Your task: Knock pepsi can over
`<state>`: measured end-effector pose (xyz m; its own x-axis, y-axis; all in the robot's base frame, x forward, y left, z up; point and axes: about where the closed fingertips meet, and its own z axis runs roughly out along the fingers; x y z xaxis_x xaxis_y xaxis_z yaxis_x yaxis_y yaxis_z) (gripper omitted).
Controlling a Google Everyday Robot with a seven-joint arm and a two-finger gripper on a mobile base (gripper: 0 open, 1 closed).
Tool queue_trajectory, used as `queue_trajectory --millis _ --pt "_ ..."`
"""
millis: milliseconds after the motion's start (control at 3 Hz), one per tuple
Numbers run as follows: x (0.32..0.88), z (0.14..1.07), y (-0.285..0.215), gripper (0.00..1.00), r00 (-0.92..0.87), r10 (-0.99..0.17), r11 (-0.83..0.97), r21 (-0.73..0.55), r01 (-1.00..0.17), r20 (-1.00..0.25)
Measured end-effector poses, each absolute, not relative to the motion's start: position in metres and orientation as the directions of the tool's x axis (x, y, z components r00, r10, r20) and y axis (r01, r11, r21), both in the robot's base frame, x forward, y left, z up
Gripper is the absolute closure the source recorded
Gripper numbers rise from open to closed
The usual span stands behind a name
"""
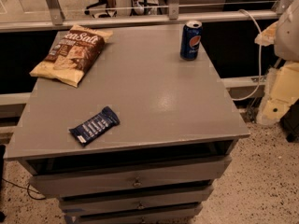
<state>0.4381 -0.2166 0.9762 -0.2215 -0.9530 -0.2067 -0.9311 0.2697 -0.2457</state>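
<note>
In the camera view, a grey desk (pixel 154 92) fills most of the frame and is seen from above its front edge. The pepsi can (pixel 190 40) stands upright near the far right corner, just inside the far edge. Its silver top is up and its round logo faces the front, and nothing touches it.

A Sea Salt chip bag (pixel 72 52) lies flat at the far left corner, tilted so that one end hangs slightly past the left edge. A dark blue snack bar wrapper (pixel 94 125) lies flat near the front edge, left of the middle and set at an angle. It is well apart from both the bag and the can.

Below the desk top there is a dark gap, and under it a stack of grey drawers (pixel 135 181), each with a small round fitting at its middle.

The gripper (pixel 267 34) shows as a pale cream shape beyond the right edge of the desk, level with the can but clear of it and of the desk. Whether it is open or closed cannot be told. A white cable (pixel 259 64) loops down just beside it.

A metal rail (pixel 140 20) runs behind the far edge, and a speckled floor (pixel 261 181) lies to the right of the drawers.
</note>
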Motion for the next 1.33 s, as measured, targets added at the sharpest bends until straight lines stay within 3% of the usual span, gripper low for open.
queue_trajectory --millis 667,1333 --pt "0.441 0.977 -0.219 0.0 -0.222 -0.948 0.279 -0.261 -0.924 -0.228" --pt "0.523 0.969 -0.273 0.0 -0.28 -0.853 0.444 -0.329 -0.834 -0.441"
